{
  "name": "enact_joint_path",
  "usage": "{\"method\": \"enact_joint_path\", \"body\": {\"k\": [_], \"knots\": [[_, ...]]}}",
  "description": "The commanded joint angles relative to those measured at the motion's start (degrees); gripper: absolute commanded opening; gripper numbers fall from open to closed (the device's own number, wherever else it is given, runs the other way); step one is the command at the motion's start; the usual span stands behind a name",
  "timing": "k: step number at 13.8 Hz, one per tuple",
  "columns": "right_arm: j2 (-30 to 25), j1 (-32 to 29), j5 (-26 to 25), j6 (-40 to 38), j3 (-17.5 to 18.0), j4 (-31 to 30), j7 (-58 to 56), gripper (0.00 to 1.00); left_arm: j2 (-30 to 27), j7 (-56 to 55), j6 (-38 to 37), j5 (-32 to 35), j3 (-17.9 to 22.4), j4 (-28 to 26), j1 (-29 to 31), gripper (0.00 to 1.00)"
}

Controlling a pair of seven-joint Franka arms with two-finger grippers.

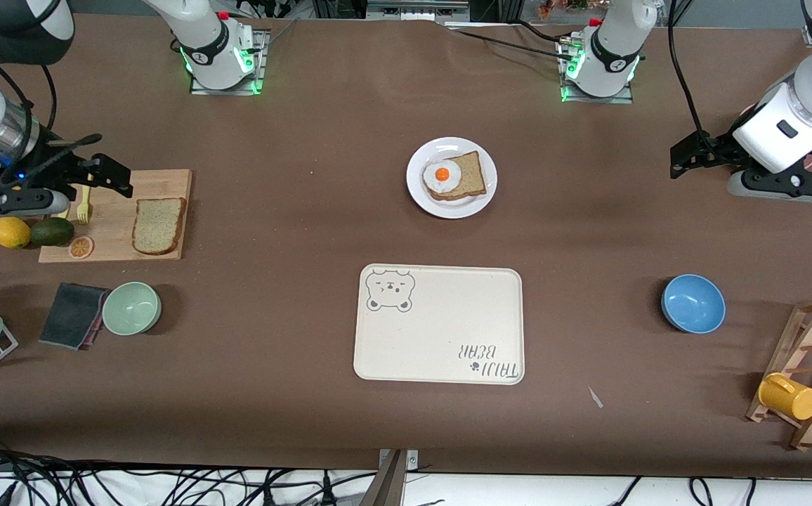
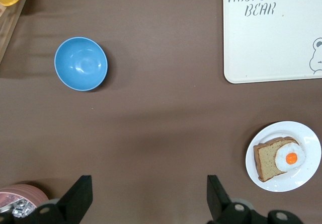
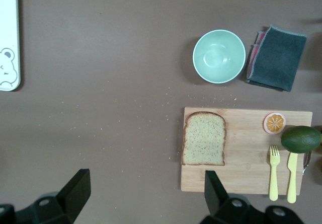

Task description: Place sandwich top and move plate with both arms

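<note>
The sandwich top (image 1: 159, 225) (image 3: 204, 138), a plain speckled brown slice, lies flat on a wooden cutting board (image 1: 114, 242) toward the right arm's end of the table. My right gripper (image 1: 100, 160) (image 3: 146, 176) hangs open and empty above the board's edge, high above the slice. The white plate (image 1: 448, 211) (image 2: 307, 133) sits mid-table and carries another bread slice (image 1: 473, 172) (image 2: 266, 161) topped with a fried egg (image 1: 442, 176). My left gripper (image 1: 687, 154) (image 2: 149, 181) is open and empty over bare table toward the left arm's end, well apart from the plate.
A cream bear-printed tray (image 1: 441, 323) lies nearer the front camera than the plate. A blue bowl (image 1: 692, 303) and a wooden rack with a yellow mug (image 1: 789, 396) stand toward the left arm's end. A green bowl (image 1: 131, 308), dark cloth (image 1: 72, 315), lemon (image 1: 10, 232) and avocado (image 1: 53, 230) surround the board.
</note>
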Motion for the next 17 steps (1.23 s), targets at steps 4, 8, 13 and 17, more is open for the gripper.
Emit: {"method": "enact_joint_path", "body": {"k": [4, 8, 13, 17], "knots": [[-2.87, -0.02, 0.28, -1.87, -0.02, -1.56, 0.25, 1.00, 0.43, 1.09, -1.41, 1.06, 0.15, 1.55, -0.36, 1.00], [-1.29, -0.02, -0.07, -0.29, -0.28, -2.61, 0.25, 1.00, 0.43, 1.09, -1.41, 1.06, 0.15, 1.55, -0.36, 1.00], [-1.20, -0.37, -0.77, 15.15, -0.46, -15.60, 0.69, 1.00, 0.43, 1.09, -1.41, 1.06, 0.07, 1.55, -0.36, 1.00], [4.15, -0.72, -1.56, 23.87, -1.42, -20.45, 0.87, 1.00, 0.43, 1.09, -1.41, 1.06, 0.15, 1.55, -0.36, 1.00]]}}
